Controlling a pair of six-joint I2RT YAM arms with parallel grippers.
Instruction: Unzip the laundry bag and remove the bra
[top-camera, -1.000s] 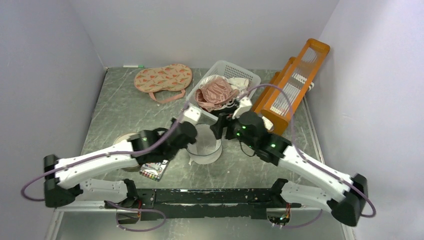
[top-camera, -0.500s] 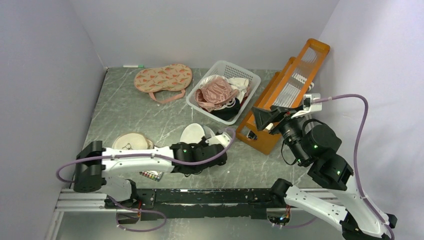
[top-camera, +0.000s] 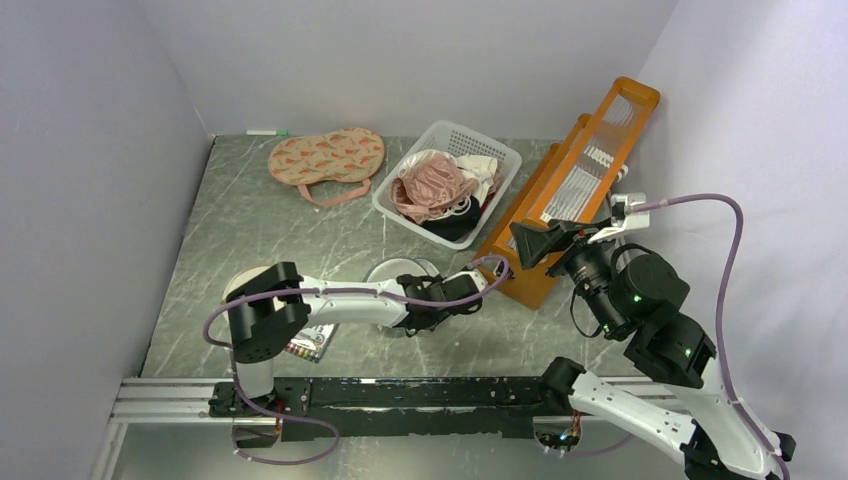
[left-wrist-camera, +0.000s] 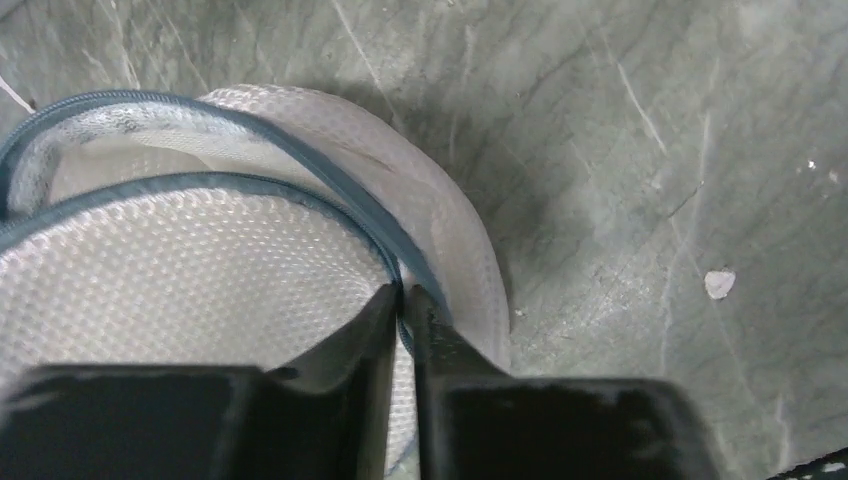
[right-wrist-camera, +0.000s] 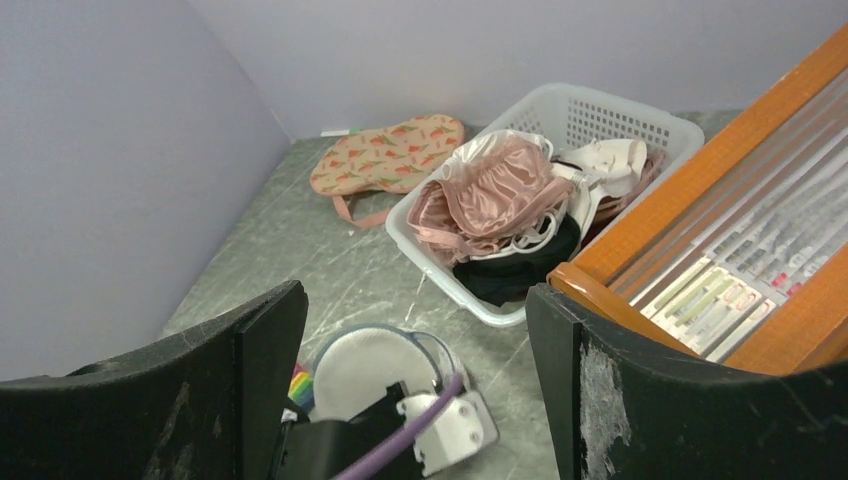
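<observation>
Mesh laundry bag (left-wrist-camera: 200, 260), zipper rim pinched.
My left gripper (left-wrist-camera: 403, 300) clamps it; my right gripper (right-wrist-camera: 415, 300) hangs spread wide.

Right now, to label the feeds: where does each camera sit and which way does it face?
Top: above and behind the robot, looking down on the table; left arm and right arm show.
Left wrist: low, looking along its left tool, shut on the bag.
Right wrist: raised, facing far-left over basket and bag; open right tool frames it.
Shared: all see the bag.
</observation>
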